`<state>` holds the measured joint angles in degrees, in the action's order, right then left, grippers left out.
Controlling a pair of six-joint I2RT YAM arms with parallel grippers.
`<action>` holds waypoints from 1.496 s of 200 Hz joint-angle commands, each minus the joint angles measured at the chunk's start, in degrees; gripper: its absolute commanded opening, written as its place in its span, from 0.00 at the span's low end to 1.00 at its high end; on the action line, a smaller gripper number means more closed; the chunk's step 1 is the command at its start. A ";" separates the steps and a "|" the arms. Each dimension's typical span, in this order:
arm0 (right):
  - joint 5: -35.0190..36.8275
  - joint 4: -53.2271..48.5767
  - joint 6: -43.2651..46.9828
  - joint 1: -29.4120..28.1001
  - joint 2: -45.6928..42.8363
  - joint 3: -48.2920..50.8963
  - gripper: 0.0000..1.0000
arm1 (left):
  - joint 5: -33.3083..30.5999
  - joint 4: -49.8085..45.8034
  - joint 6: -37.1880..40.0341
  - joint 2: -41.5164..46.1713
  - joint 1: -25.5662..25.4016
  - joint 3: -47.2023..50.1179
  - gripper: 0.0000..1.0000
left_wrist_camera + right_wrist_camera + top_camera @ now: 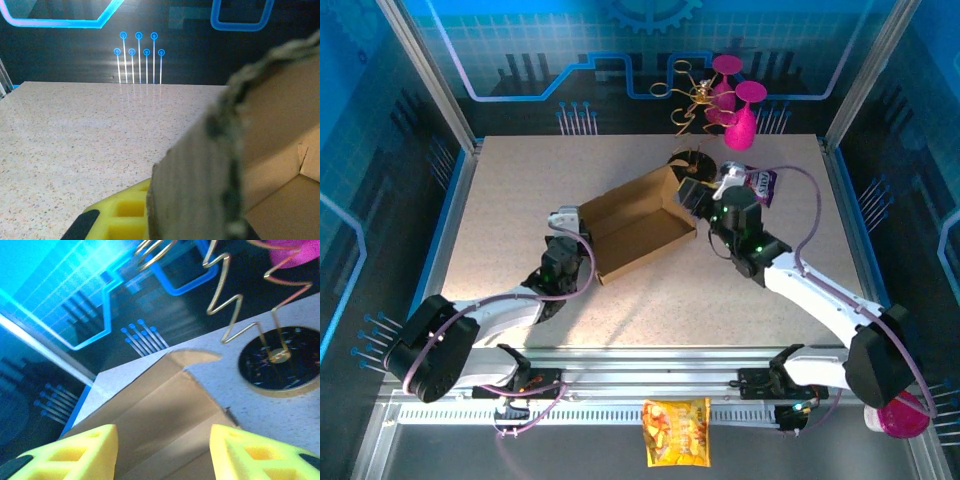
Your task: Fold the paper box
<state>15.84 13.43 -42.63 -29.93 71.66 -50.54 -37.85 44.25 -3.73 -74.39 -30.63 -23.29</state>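
Folding seems about half done: the paper box (638,225) stands as an open tray in the middle of the table (510,190), long walls up, but its end near the right gripper (698,195) looks not yet closed. The left gripper (565,222) is clenched on the opposite end wall; the right one has fingers apart, holding nothing.

We see the paper box (638,225) as matt brown corrugated cardboard, and its cut edge looks rough and fluted in the left wrist view. The table (520,200) has a speckled, matt, stone-like top. The right gripper (162,440) has fingers (245,452) of yellow latticed plastic. The wire stand (276,335) is shiny gold metal on a glossy black base (260,365). The snack packet (677,432) is glossy film.
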 commanded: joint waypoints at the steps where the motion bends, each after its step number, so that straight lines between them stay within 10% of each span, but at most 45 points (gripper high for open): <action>1: -1.83 -8.25 -3.45 3.37 0.47 -4.53 0.52 | 1.86 -4.02 1.91 -0.67 -1.46 -0.89 0.00; 64: -8.15 -31.79 -19.24 4.45 7.79 -22.91 0.54 | 0.88 -5.14 4.23 -1.45 -4.60 -1.15 0.00; 169: -7.86 -37.58 -38.86 -3.39 24.06 -38.59 0.53 | -0.47 -3.24 6.10 -4.35 -5.67 -2.09 0.00; 299: -8.12 -38.42 -42.00 -1.35 21.65 -30.67 0.02 | -1.37 -2.55 6.08 -5.00 -5.73 -2.17 0.00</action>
<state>7.18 -21.50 -84.33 -31.70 94.98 -82.83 -38.81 46.02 1.67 -77.89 -36.03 -25.36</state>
